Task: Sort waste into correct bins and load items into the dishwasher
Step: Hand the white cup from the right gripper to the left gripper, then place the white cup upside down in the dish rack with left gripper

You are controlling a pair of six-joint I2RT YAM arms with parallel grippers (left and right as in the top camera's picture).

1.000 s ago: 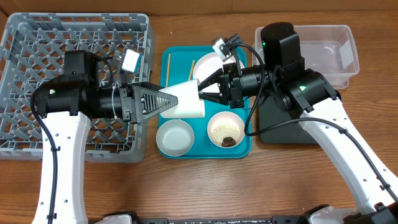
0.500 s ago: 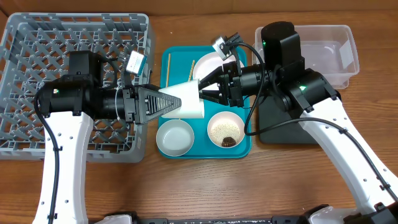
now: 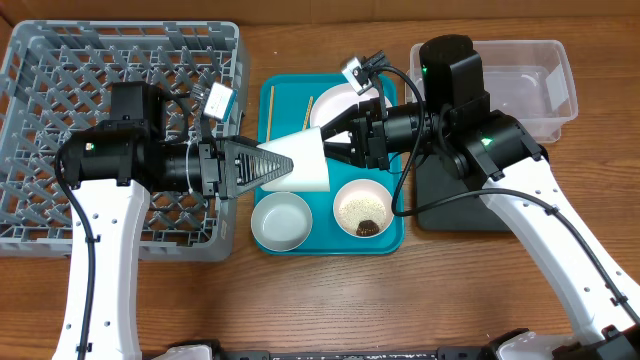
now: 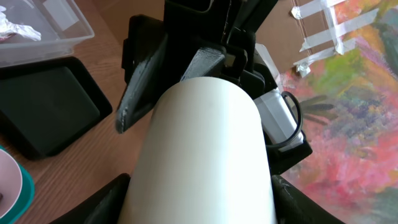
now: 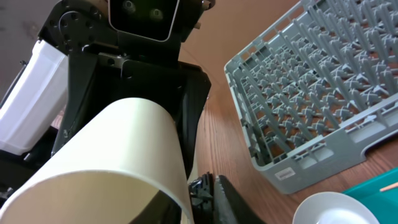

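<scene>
White cup point(image 3: 312, 166): light, rigid, smooth, breakable; grip across wall near base. Left end effector point(image 3: 275, 165) pinches it; right end effector point(image 3: 335, 145) at rim, clamping unclear.

We record a wooden worktop point(image 3: 330, 300), brown, with the grain running left to right. A teal tray point(image 3: 288, 100) lies flat at the middle of it, its long sides running from the far edge toward the near edge. In the left wrist view we note, beyond the worktop, a surface mottled pink, orange and green point(image 4: 360, 124). Strips of clear tape point(image 4: 324, 22) sit just above that mottling.
</scene>
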